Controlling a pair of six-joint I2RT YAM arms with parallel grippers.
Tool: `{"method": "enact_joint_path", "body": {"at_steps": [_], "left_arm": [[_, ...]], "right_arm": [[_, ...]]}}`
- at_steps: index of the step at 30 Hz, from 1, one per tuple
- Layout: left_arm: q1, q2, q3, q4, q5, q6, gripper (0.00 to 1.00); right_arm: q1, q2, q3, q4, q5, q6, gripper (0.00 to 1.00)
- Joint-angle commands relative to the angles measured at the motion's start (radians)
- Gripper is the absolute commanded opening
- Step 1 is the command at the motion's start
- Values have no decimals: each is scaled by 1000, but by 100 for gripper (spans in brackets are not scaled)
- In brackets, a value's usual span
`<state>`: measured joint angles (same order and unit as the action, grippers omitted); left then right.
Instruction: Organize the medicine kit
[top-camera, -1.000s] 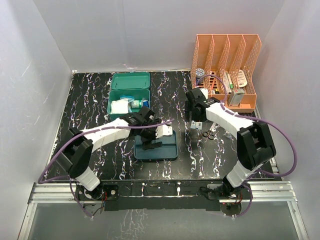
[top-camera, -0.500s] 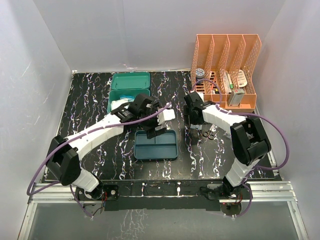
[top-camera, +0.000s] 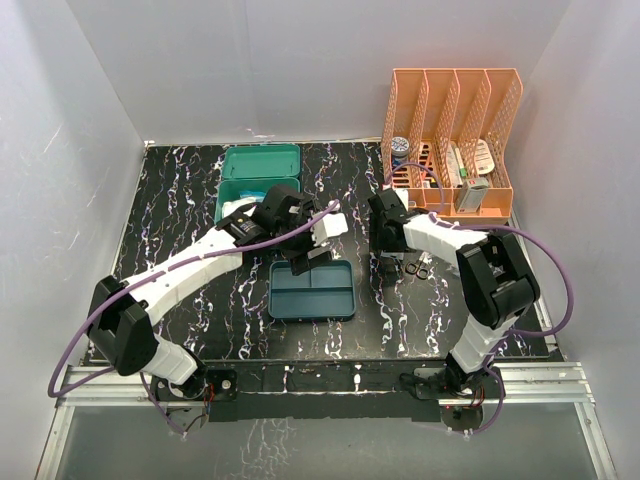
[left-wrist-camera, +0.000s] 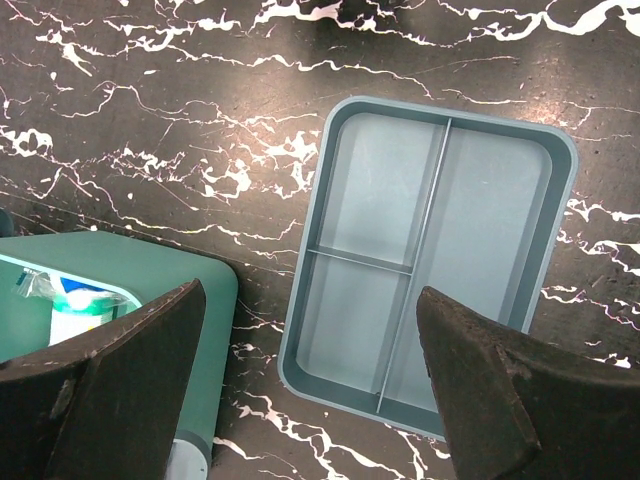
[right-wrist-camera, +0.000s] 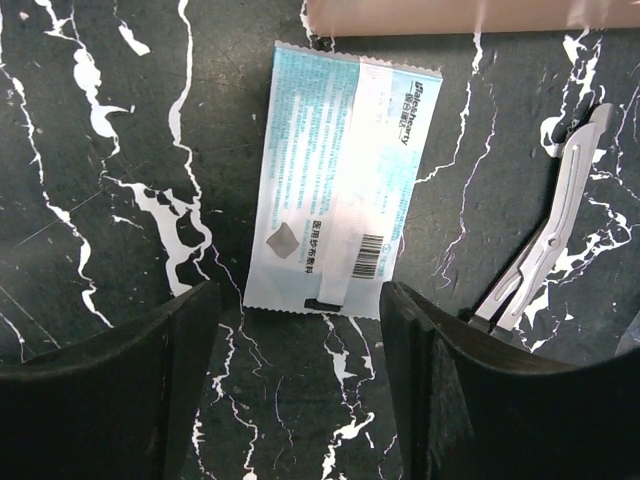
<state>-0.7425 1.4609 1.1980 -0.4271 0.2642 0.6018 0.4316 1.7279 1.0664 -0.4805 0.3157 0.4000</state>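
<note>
The teal-green medicine kit (top-camera: 258, 166) stands open at the back left, with white and blue packets inside; its corner shows in the left wrist view (left-wrist-camera: 140, 275). My left gripper (top-camera: 312, 252) is open and empty, hovering between the kit and the blue-teal divided tray (top-camera: 312, 290), which looks empty in the left wrist view (left-wrist-camera: 480, 230). My right gripper (top-camera: 390, 255) is open and empty just above the table. A flat white-and-blue sachet (right-wrist-camera: 340, 175) lies just beyond its fingertips. Silver-bladed scissors (right-wrist-camera: 555, 235) lie to the right of the sachet.
An orange slotted file rack (top-camera: 452, 140) with several items stands at the back right. White walls close in the black marbled table (top-camera: 180, 200) on three sides.
My left arm has stretched forward and lifted away from the divided tray toward the kit. My right gripper has moved lower over the sachet.
</note>
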Motion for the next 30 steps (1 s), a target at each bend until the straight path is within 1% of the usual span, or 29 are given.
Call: {"method": "enact_joint_path", "body": {"at_steps": [1, 12, 14, 18, 20, 27, 30], "left_arm": [[0, -38, 49, -32, -11, -13, 86], [0, -25, 66, -52, -18, -5, 86], [0, -24, 66, -54, -18, -5, 85], [1, -25, 65, -62, -17, -5, 85], [1, -26, 62, -65, -17, -1, 85], [0, -26, 53, -57, -14, 3, 85], [1, -26, 56, -46, -26, 1, 85]], "right_arm": [[-2, 3, -24, 77, 62, 43, 62], [-16, -2, -103, 151, 103, 78, 57], [-18, 6, -104, 154, 100, 77, 52], [-18, 7, -111, 155, 87, 79, 39], [-18, 1, -117, 154, 85, 80, 34], [-18, -28, -129, 131, 80, 80, 7], [-18, -46, -118, 98, 79, 79, 0]]}}
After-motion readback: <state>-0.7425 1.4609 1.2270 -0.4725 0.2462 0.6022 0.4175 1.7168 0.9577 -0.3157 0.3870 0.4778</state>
